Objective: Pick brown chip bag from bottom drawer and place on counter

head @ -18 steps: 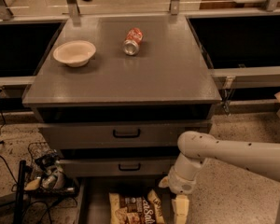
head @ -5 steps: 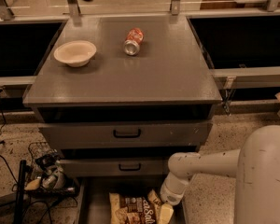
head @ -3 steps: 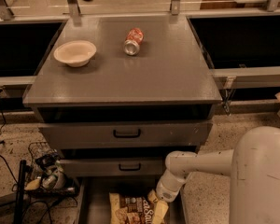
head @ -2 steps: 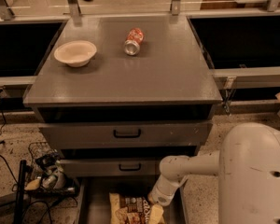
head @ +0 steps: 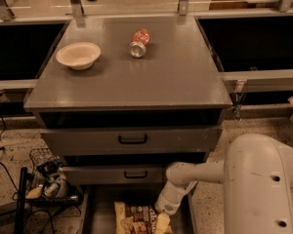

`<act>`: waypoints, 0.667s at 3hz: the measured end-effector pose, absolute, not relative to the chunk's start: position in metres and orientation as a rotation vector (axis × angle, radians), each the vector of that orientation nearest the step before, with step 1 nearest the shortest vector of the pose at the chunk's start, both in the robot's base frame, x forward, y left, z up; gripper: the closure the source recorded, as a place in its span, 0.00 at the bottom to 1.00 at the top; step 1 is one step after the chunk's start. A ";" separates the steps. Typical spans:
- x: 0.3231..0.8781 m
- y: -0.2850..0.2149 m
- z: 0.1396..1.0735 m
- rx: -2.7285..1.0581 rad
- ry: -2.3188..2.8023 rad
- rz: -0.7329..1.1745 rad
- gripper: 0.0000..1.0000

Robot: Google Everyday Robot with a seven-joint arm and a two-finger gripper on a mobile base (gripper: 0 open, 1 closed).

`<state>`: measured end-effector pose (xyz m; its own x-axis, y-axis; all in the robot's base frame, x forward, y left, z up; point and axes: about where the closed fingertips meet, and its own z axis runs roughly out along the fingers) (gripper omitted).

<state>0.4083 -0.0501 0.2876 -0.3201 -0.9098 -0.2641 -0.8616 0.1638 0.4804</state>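
The brown chip bag (head: 133, 217) lies flat in the open bottom drawer (head: 88, 209), at the lower edge of the camera view. My gripper (head: 161, 222) hangs low over the bag's right end, at the tip of the white arm (head: 195, 173) that reaches in from the right. The bag's lower part and the gripper's tip are cut off by the frame. The counter (head: 171, 82) is the dark grey top of the cabinet above.
On the counter stand a cream bowl (head: 78, 55) at the left and a red soda can (head: 139, 43) lying on its side near the back. The two upper drawers (head: 132, 139) are closed. A wire basket of clutter (head: 50, 178) sits on the floor at left.
The arm has swung left and down, carrying the gripper from the drawer's right side to over the bag's right end. The bag, bowl and can have not moved.
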 end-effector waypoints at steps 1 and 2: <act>0.408 -0.050 0.288 1.779 -2.330 -0.865 0.00; 0.406 -0.049 0.287 1.762 -2.368 -0.801 0.00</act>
<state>0.4058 -0.0487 0.2872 -0.3339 -0.9124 -0.2369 -0.8688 0.2003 0.4529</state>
